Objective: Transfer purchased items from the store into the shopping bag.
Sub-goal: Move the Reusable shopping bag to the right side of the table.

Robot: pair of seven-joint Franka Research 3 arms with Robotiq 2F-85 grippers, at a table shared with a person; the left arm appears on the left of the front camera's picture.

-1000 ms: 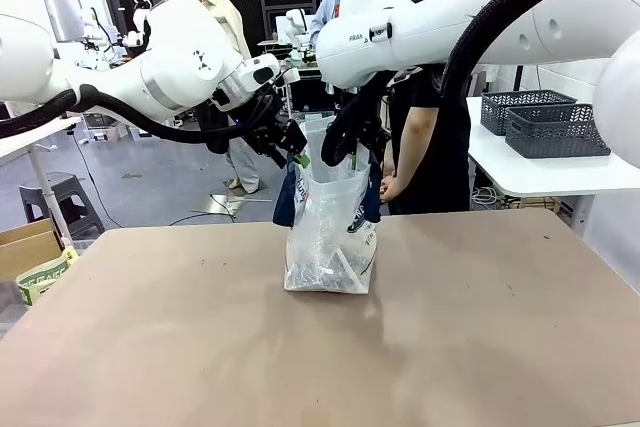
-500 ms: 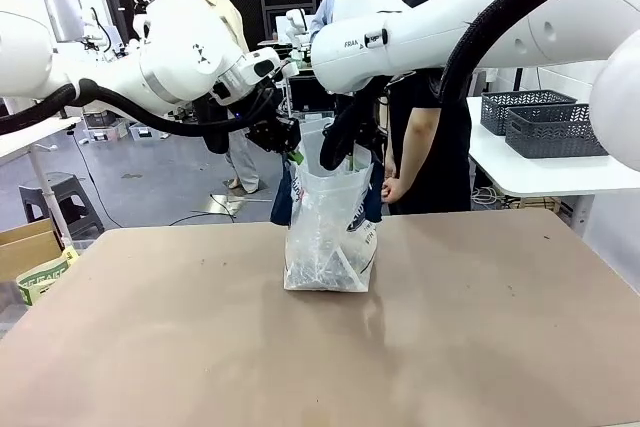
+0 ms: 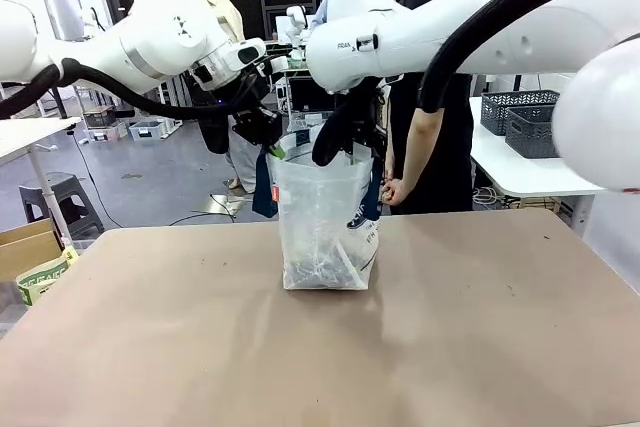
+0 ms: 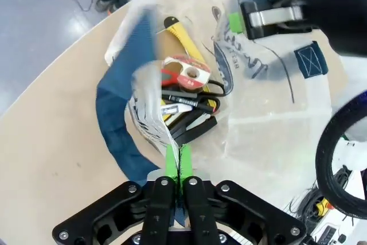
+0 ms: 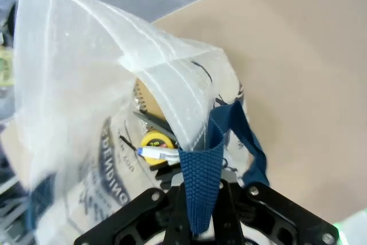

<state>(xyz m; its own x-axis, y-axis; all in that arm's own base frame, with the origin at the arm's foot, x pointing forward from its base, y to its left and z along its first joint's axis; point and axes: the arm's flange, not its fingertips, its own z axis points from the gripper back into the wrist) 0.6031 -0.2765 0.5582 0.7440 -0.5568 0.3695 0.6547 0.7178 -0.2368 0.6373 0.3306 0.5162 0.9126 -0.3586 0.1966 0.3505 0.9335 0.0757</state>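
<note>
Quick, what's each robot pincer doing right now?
Left pincer: closed on the rim of the translucent whitish plastic shopping bag.
Right pincer: closed on the bag's dark navy strap handle.

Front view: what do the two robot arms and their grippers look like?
The left arm and right arm are glossy white, rounded shells, each with a black corrugated cable hose. The right arm bears small dark lettering. The left gripper and right gripper are black bolted linkages; the left shows bright green pads.
</note>
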